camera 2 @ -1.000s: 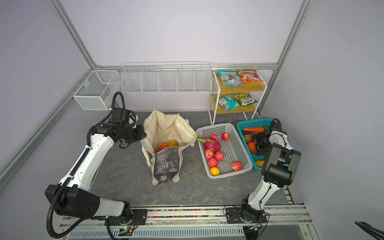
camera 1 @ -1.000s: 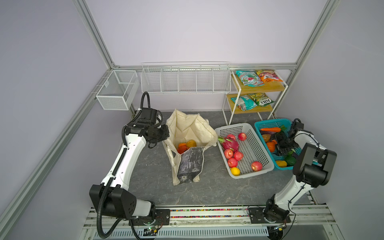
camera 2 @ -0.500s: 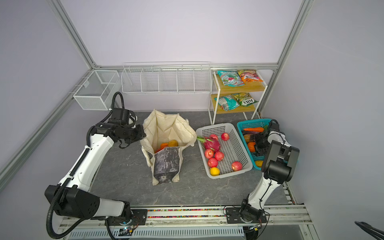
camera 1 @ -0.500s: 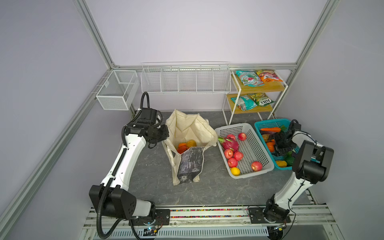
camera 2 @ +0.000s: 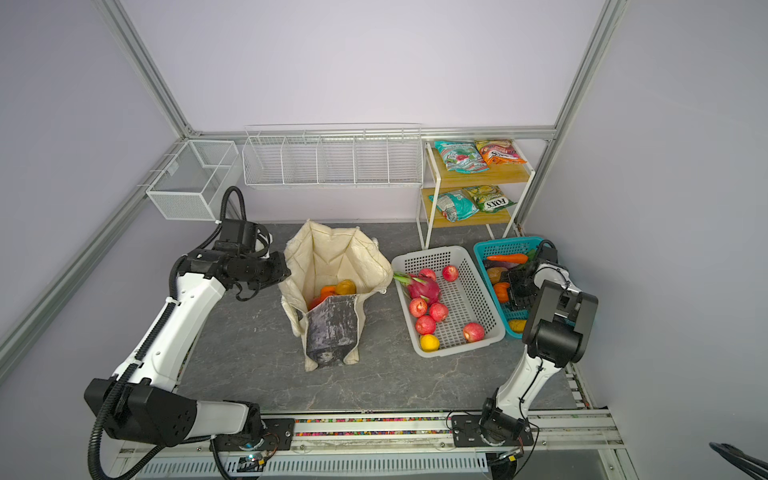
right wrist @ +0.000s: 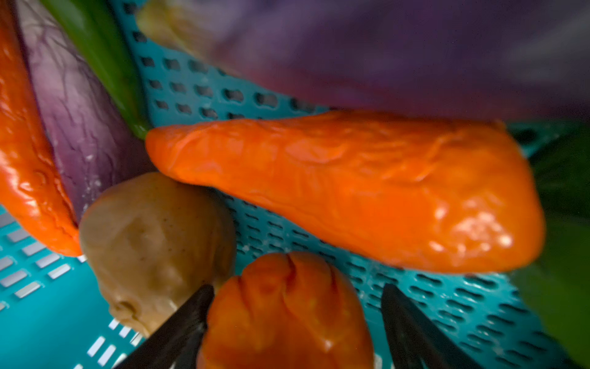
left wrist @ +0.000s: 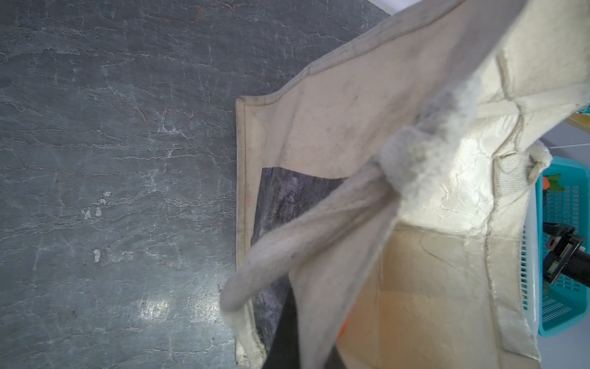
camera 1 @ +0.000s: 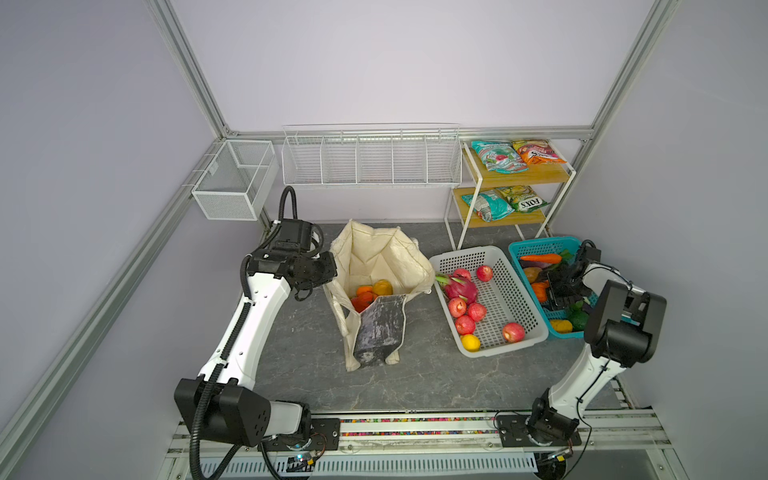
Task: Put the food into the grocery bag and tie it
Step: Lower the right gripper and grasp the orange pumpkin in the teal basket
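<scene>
The cream grocery bag (camera 1: 374, 257) (camera 2: 332, 253) stands open mid-table with a dark marbled panel (camera 1: 380, 328) in front. An orange (camera 1: 365, 291) and a yellow fruit (camera 1: 382, 286) lie inside. My left gripper (camera 1: 328, 282) (left wrist: 300, 345) is shut on the bag's left rim fabric (left wrist: 351, 127). My right gripper (camera 1: 548, 291) (right wrist: 295, 306) is down in the teal basket (camera 1: 540, 247), open astride an orange-red ribbed tomato (right wrist: 287, 313). One finger (right wrist: 188, 319) touches the tomato; the other stands off it. A potato (right wrist: 153, 236) lies beside it.
A long orange vegetable (right wrist: 351, 191) and a purple eggplant (right wrist: 83, 127) crowd the teal basket. The white basket (camera 1: 498, 257) holds apples (camera 1: 457, 306), a dragon fruit (camera 1: 461, 286) and a lemon. Snack packets (camera 1: 498, 156) lie on the rear shelf. Wire baskets hang on the walls.
My right arm has shifted slightly towards the middle, with its gripper lower in the teal basket around the tomato. The left arm and bag have moved very slightly.
</scene>
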Robot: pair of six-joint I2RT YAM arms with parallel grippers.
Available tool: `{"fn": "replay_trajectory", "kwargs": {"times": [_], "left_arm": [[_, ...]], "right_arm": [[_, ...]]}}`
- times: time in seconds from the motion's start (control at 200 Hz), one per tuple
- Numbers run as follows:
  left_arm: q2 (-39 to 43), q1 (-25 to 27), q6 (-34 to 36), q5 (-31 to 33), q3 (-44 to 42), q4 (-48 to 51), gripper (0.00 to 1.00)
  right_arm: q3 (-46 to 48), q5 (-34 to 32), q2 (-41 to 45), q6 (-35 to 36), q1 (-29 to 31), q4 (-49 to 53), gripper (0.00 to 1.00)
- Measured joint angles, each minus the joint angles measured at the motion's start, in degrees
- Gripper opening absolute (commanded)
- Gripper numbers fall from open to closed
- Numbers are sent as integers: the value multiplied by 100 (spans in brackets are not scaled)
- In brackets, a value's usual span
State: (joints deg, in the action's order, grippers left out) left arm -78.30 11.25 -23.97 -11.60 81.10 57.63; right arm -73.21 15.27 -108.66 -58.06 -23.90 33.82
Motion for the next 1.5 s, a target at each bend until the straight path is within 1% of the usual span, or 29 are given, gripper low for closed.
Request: {"fn": "replay_trajectory", "kwargs": {"times": [0.055,0.255,0.55,0.595,0.745,0.88,1.005,1.17,1.335,1.5], "left_arm": [[15,0,2,0,-2,7,0],[96,0,0,2,-70,7,0],[118,0,2,-2,-74,11,0],[118,0,2,-2,-74,13,0],[116,0,7,-4,-74,39,0],[105,0,28,-4,-74,66,0],[92,0,44,-13,-63,83,0],[17,0,44,-28,-20,87,0],[-28,0,44,-26,-20,87,0],[-74,0,42,-28,-7,85,0]], "right_arm": [[20,0,13,0,0,-28,78],[48,2,214,-4,-2,-31,76],[-155,-4,946,20,-17,146,75],[-195,-2,1058,22,-24,153,76],[-238,35,1300,68,-24,210,87],[-168,98,1307,116,7,267,94],[-42,107,1279,151,120,326,96],[22,61,1054,153,262,356,96],[85,-74,697,151,273,356,95],[92,-151,474,151,273,341,91]]}}
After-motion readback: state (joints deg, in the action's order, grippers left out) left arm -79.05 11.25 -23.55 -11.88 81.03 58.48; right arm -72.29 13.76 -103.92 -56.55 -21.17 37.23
